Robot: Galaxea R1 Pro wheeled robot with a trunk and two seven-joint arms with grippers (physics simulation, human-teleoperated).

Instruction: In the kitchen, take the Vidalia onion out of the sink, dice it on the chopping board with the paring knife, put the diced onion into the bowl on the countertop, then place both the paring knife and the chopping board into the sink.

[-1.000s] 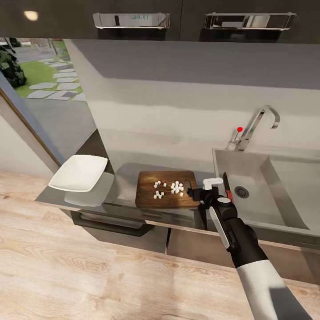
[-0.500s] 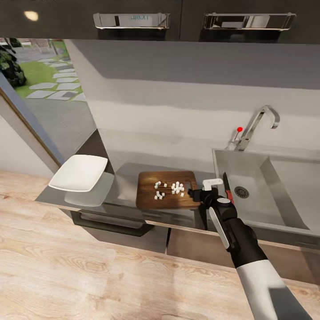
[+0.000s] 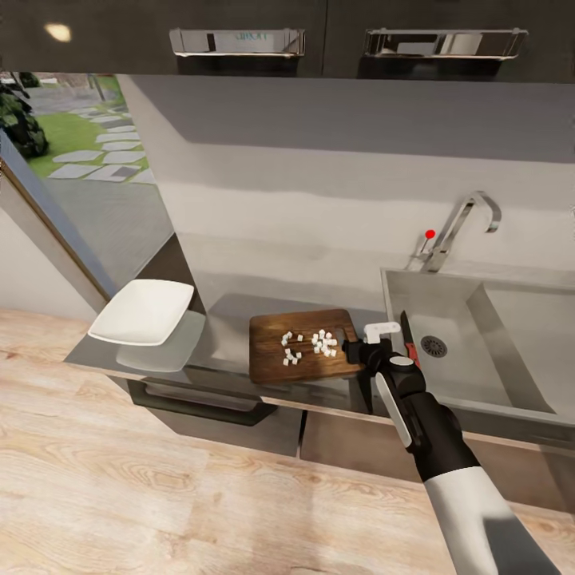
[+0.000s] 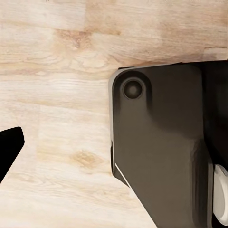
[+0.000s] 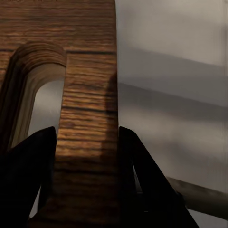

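Gripping the board (image 3: 303,346) at its slotted right end, right gripper (image 3: 352,350) with jaws clamped on the wooden edge beside the slot, fingers (image 5: 137,175) on both sides of the strip. Carrying white onion bits (image 3: 311,345) on top, board just above the countertop (image 3: 216,335) between bowl (image 3: 144,311) and sink (image 3: 471,335), knife (image 3: 407,337) in the basin. Left gripper (image 4: 7,152): one dark fingertip over wood floor (image 4: 57,71); jaw state impossible to tell.

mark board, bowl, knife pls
board (image 3: 271,363), head view, bare wood at its left end
bowl (image 3: 144,311), head view, inner floor
knife (image 3: 406,330), head view, dark blade, lying in the sink
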